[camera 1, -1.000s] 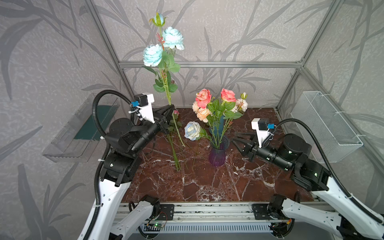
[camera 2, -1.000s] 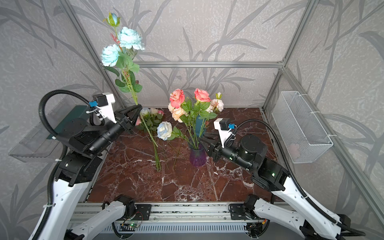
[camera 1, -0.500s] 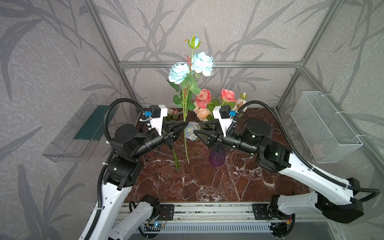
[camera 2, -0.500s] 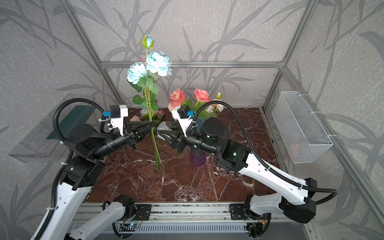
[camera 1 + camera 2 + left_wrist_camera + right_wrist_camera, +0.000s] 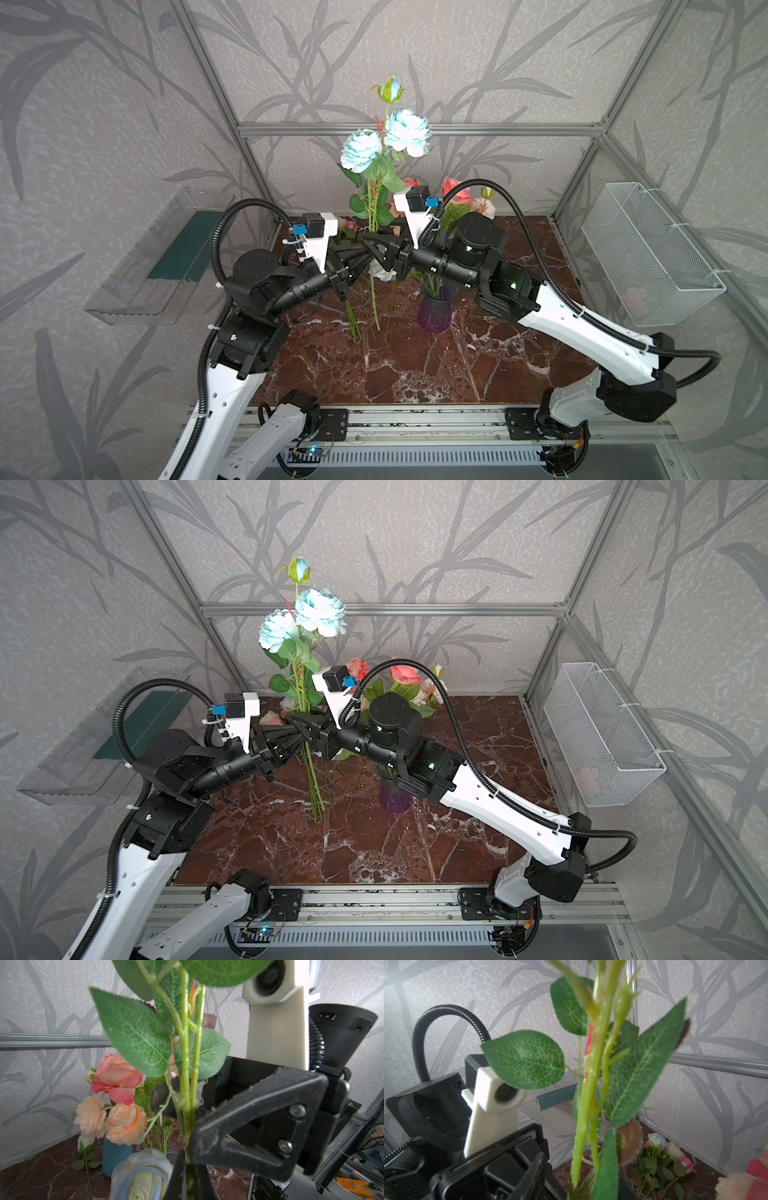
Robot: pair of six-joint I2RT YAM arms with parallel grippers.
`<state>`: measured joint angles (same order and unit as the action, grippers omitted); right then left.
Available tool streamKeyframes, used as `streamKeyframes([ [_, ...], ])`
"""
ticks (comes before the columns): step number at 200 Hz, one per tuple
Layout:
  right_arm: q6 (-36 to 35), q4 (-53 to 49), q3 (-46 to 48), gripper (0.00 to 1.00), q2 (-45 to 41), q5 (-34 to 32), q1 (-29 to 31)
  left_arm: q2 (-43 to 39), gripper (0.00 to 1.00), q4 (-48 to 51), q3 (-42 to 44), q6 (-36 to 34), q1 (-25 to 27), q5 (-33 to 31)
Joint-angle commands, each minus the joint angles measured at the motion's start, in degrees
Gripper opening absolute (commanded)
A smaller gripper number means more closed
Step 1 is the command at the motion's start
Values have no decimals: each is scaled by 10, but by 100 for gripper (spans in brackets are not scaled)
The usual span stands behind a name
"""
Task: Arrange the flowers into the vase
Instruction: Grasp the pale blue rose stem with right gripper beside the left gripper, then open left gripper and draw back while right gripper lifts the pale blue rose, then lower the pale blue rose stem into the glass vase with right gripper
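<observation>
A red-brown marble tabletop [image 5: 415,365] was seen inside an aluminium frame [image 5: 415,128], closed in by grey leaf-patterned wallpaper [image 5: 104,124]. A clear tray [image 5: 137,270] was hung on the left wall and a white wire basket [image 5: 648,253] on the right.

And there, at the middle, both arms were brought together over the table. A pale blue rose spray [image 5: 405,133] was held upright, its two open blooms and single bud lifted well above everything else in both top views.

The left gripper [image 5: 368,257] was closed hard on it. In the left wrist view its fingers [image 5: 175,1184] were seen pinching the green stem [image 5: 185,1076] between them.

The right gripper [image 5: 365,242] was set across the middle, just above the left one. One of its fingers [image 5: 249,1126] was placed on each side of that same stem. The stem was not yet pressed there.

The purple vase [image 5: 434,318] was stood on the marble just right of the spray, partly hidden under the right arm. Coral and peach roses [image 5: 455,193] were already gathered in it. A cream rose edged with blue [image 5: 141,1176] was seen just below the grippers. Loose buds [image 5: 660,1151] in white, pink and pale blue were seen lying on the table by the back wall, well apart from the vase.
</observation>
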<state>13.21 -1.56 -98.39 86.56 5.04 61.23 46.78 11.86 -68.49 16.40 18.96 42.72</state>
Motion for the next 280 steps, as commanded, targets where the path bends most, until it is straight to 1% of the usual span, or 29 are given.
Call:
streamKeyframes([
  [1, 15, 22, -4, 34, -4, 9, -2, -12, 0, -23, 5, -11, -5, 4],
  [6, 16, 23, -4, 31, -3, 9, -1, -11, 0, -25, 6, -10, -5, 5],
  [20, 21, 27, -3, 19, -2, 8, -2, -14, 0, -32, 11, -8, -6, 3],
  [34, 26, 32, 0, 11, -3, 15, -3, -17, 0, -38, 17, -9, -8, -4],
  [42, 30, 38, 3, 8, -6, 18, -3, -22, 9, -40, 21, -9, -8, -10],
  [54, 32, 47, 8, 7, -9, 19, -2, -26, 22, -46, 27, -9, -10, -18],
  [58, 33, 50, 10, 6, -11, 17, -2, -28, 30, -47, 28, -9, -12, -19],
  [64, 32, 53, 11, 5, -14, 14, -2, -29, 48, -49, 30, -8, -13, -22],
  [67, 30, 54, 13, 5, -15, 12, -2, -30, 55, -51, 31, -6, -15, -24],
  [72, 25, 54, 13, 5, -18, 10, -3, -31, 63, -54, 32, -5, -17, -27],
  [80, 16, 53, 12, 5, -23, 2, -2, -35, 72, -60, 38, -2, -22, -32],
  [89, 7, 50, 10, 5, -29, -7, -2, -41, 77, -68, 44, -1, -27, -46],
  [105, -27, 40, 5, 6, -46, -23, -2, -54, 78, -83, 60, -1, -41, -91],
  [126, -85, 19, 6, 8, -81, -74, -4, -73, 78, -108, 94, 2, -51, -206],
  [135, -104, 17, 15, 8, -101, -100, -9, -80, 78, -118, 107, 2, -53, -242],
  [151, -124, 17, 37, 8, -139, -125, -21, -88, 78, -124, 118, 3, -54, -292],
  [152, -124, 17, 37, 8, -141, -125, -31, -88, 78, -124, 118, 3, -54, -293],
  [168, -125, 13, 53, 8, -172, -132, -73, -89, 78, -129, 124, 5, -54, -316],
  [183, -119, 3, 63, 8, -193, -137, -111, -84, 78, -130, 126, 6, -56, -321],
  [206, -94, 8, 96, 8, -211, -128, -158, -79, 78, -132, 128, 10, -57, -328],
  [231, -87, 31, 137, 8, -207, -134, -169, -71, 78, -135, 137, 8, -58, -348],
  [243, -92, 40, 153, 7, -199, -135, -169, -68, 78, -145, 148, 10, -57, -366],
  [256, -99, 61, 174, 7, -193, -150, -169, -61, 77, -150, 155, 15, -57, -388],
  [280, -107, 97, 208, 7, -181, -154, -169, -48, 77, -148, 156, 15, -57, -394],
])
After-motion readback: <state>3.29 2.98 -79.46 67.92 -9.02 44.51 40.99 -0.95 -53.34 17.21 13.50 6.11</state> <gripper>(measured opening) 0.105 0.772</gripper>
